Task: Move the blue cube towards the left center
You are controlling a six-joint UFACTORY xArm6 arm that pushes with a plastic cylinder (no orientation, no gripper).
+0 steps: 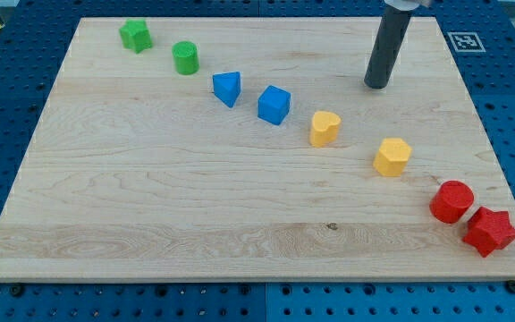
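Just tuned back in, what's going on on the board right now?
My tip rests on the wooden board near the view's top right, touching no block. The blue cube I am to push sits down and to the view's left of it, in a diagonal row between a blue wedge-like block and a yellow heart. The push has not begun.
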